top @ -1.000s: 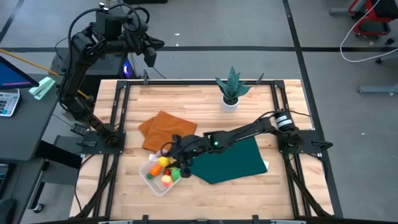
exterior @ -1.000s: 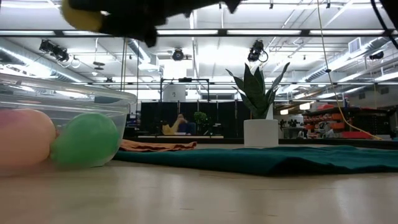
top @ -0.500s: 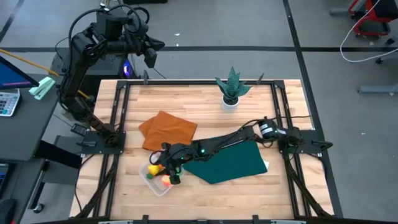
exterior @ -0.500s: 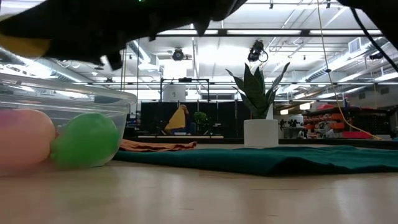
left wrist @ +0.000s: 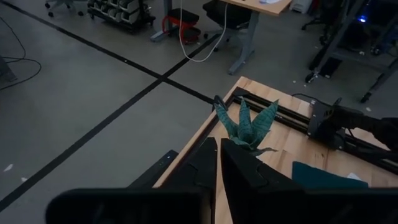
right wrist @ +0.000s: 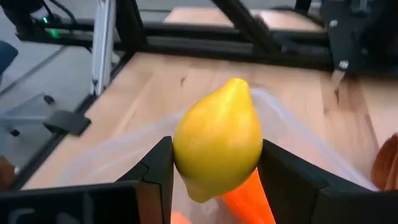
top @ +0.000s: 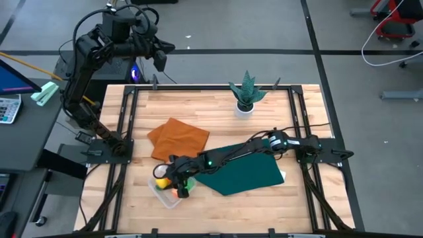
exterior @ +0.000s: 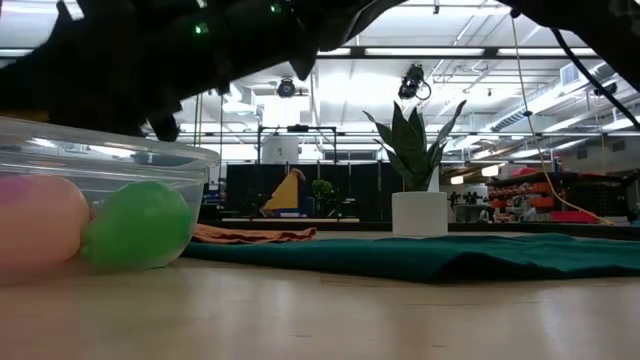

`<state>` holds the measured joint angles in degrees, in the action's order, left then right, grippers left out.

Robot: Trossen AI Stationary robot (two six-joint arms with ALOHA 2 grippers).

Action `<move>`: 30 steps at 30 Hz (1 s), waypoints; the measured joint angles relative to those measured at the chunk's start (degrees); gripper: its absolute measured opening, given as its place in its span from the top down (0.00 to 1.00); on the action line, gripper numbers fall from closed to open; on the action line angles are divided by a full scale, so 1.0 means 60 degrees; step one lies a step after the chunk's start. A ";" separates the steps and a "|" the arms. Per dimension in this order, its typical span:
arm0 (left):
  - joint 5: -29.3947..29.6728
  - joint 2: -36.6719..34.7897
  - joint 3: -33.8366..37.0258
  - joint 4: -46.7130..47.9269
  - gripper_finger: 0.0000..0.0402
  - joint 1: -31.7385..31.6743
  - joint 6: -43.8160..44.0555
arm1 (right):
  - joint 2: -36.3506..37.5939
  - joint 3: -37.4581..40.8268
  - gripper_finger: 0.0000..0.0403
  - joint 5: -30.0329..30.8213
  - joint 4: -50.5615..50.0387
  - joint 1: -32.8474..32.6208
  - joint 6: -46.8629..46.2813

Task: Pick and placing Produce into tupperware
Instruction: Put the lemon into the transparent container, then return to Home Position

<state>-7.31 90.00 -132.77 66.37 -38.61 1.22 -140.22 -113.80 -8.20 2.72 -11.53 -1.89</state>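
Note:
My right gripper (top: pixel 164 173) reaches across the green cloth and is shut on a yellow toy lemon (right wrist: pixel 217 146) above the clear tub (top: pixel 166 198), near the tub's left end. In the low view the tub (exterior: pixel 110 160) holds a peach-coloured fruit (exterior: pixel 35 225) and a green one (exterior: pixel 140 225), both resting on its floor. An orange toy vegetable (right wrist: pixel 245 193) lies in the tub under the lemon. My left gripper (top: pixel 158 58) is shut and empty, high up beyond the table's far left corner. My right gripper pinches the lemon's two opposite sides (right wrist: pixel 180 155) between its two fingers (right wrist: pixel 155 171), at the widest part. The lemon's pointed end sticks up past the fingers. The lemon is lifted clear, over the tub's open top.
An orange cloth (top: pixel 178 137) lies just beyond the tub, and a green cloth (top: pixel 248 170) lies to its right under my right arm. A spiky green plant in a white pot (top: pixel 246 94) stands at the far edge. The table's frame rails run along the left and right edges.
My right gripper has carried the lemon toward the table's left edge, across the tub's top, and has stretched out farther. It has stayed shut on the lemon. In the low view the lemon has moved left and down to the picture's left edge, where a part of it still shows just above the tub's rim.

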 joint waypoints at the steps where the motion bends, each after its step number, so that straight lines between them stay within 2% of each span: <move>1: 0.0004 0.0000 0.0000 0.0000 0.92 -0.0003 0.0010 | -0.0004 0.0004 0.64 -0.0012 -0.0186 0.0000 0.0001; 17: 0.0000 0.0000 0.0000 -0.0007 0.93 -0.0007 0.0017 | -0.0288 0.0004 0.63 -0.0093 -0.0807 0.0044 -0.0182; 30: 0.0002 0.0000 0.0000 0.0000 0.94 0.0055 0.0033 | -0.0284 0.0004 0.47 -0.0057 -0.1082 0.0045 -0.0153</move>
<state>-7.30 90.00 -132.77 66.37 -38.28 1.42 -141.93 -113.78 -8.54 -3.77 -11.26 -2.81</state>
